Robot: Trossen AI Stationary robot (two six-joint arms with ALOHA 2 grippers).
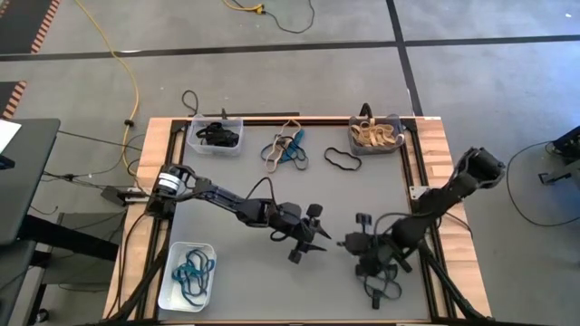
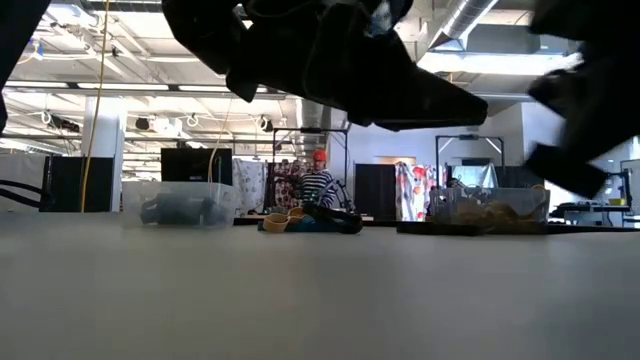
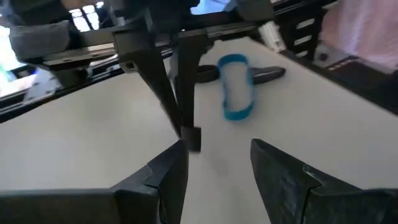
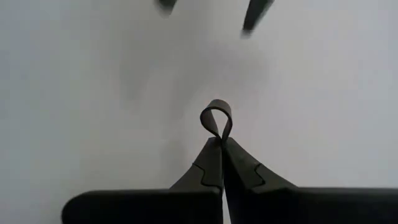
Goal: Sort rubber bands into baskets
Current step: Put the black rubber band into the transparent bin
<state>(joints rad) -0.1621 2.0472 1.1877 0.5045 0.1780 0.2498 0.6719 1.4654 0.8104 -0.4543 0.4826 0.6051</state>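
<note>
White basket: front-left corner of the table (image 1: 272, 195); the white basket (image 1: 170, 282) holds a tangle of teal-blue bands (image 1: 192, 270).
Clear basket: back edge, left of centre; the clear basket (image 1: 236, 129) contains black bands (image 1: 217, 136). In the low view it stands at the far left (image 2: 180, 203) with dark bands inside.
Left gripper: the left gripper (image 1: 319, 237) sits over the middle of the table, pointing towards the right arm. Fingers (image 3: 165, 177) stand apart with nothing between them. Its wrist view shows the right arm's closed fingertips just ahead and a blue loop (image 3: 237, 86) beyond them.
Loose pile: mixed bands (image 1: 285, 149), tan, black and teal-blue, lie on the mat between the two back baskets, also seen at centre in the low view (image 2: 300, 219).
Single black band: one black loop (image 1: 342, 161) lies flat just right of the pile, beside the grey basket.
Right gripper: the right gripper (image 1: 343, 243), tip facing the left gripper, is pinched tight on a dark band (image 4: 216, 118), whose loop sticks out past the fingertips.
Grey basket: back-right; the dark grey basket (image 1: 397, 123) holds tan-beige bands (image 1: 375, 136).
</note>
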